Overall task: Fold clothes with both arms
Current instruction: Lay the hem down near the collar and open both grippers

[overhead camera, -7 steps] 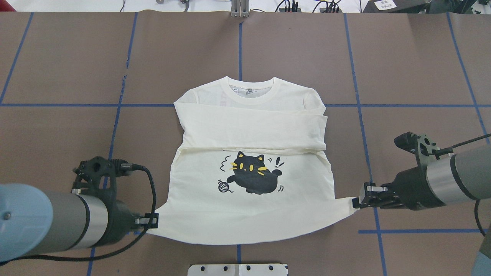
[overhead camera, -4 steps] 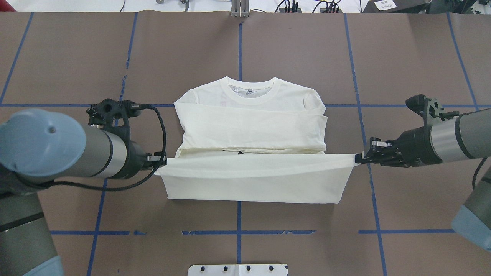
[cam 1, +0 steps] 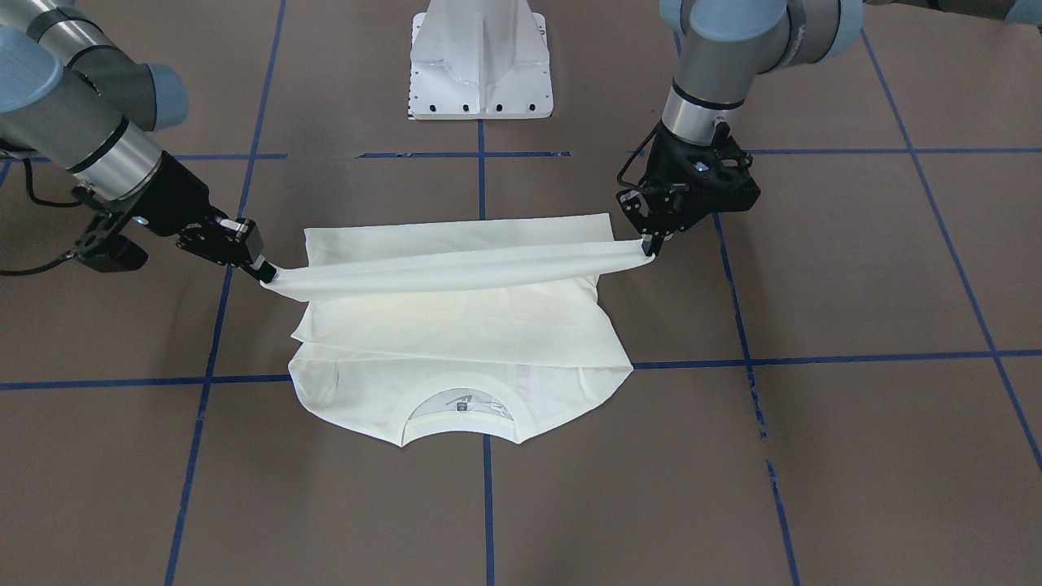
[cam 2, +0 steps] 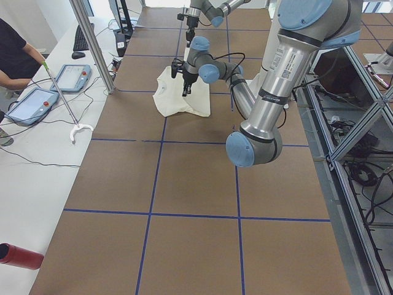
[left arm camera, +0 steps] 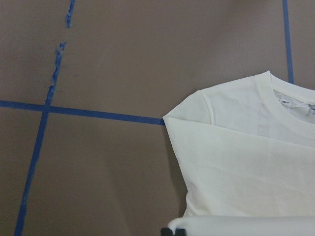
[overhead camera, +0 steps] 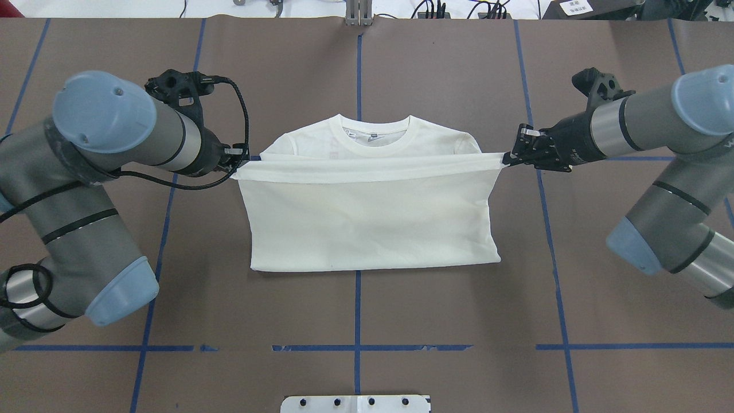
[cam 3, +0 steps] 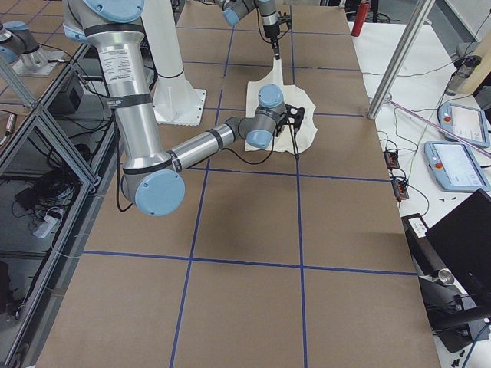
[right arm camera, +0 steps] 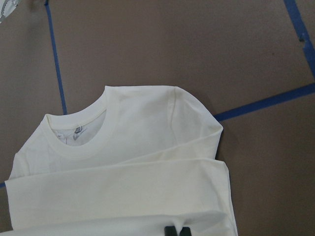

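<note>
A robotics lab was indicated by a brown table (overhead camera: 447,74) gridded with blue tape (overhead camera: 359,69), teach pendants (cam 3: 453,165), loose cables (cam 2: 361,174) and aluminium framing (cam 2: 92,43).

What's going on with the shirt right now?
Both arms are folding a cream-white T-shirt on the brown table. The left gripper and the right gripper each pinch one corner of the hem. They hold it stretched taut between them, raised over the chest and just short of the collar. The lower half is doubled over the upper half, plain side up. The hem has not yet been laid down or released.
</note>
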You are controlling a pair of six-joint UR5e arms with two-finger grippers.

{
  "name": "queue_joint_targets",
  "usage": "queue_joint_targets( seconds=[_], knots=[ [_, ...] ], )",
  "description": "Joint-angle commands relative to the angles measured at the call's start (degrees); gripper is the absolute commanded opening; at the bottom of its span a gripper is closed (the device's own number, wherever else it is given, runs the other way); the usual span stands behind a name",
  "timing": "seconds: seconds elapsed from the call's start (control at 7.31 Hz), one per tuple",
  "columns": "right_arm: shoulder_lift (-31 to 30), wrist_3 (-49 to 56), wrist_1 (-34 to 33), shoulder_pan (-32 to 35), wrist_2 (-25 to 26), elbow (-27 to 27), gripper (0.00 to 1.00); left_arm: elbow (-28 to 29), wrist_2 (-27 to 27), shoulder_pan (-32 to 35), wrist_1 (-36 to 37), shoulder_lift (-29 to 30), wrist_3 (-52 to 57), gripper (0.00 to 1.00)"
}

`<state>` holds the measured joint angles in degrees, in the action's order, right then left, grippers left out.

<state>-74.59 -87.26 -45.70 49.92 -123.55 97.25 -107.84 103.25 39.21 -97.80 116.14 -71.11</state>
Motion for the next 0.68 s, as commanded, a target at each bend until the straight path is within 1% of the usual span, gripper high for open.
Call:
queue_joint_targets(
  seconds=[0.0, 0.27, 0.41, 0.55],
  knots=[
    [5.7, 0.2, 0.0, 1.3, 0.1, -7.7, 0.00, 7.4, 0.0, 0.1, -6.1, 1.8, -0.3, 0.00],
    [7.5, 0.2, 0.0, 1.1, 0.4, -11.5, 0.00, 13.6, -0.2, 0.2, -8.9, 4.3, -0.5, 0.00],
    [7.5, 2.2, 0.0, 1.2, 1.2, -12.9, 0.00, 17.6, -0.3, 0.7, -11.0, 5.6, -0.4, 0.00],
    [7.6, 2.7, 0.0, 1.2, 1.6, -13.8, 0.00, 20.5, -0.4, 1.1, -14.1, 5.9, -0.4, 0.00]
  ],
)
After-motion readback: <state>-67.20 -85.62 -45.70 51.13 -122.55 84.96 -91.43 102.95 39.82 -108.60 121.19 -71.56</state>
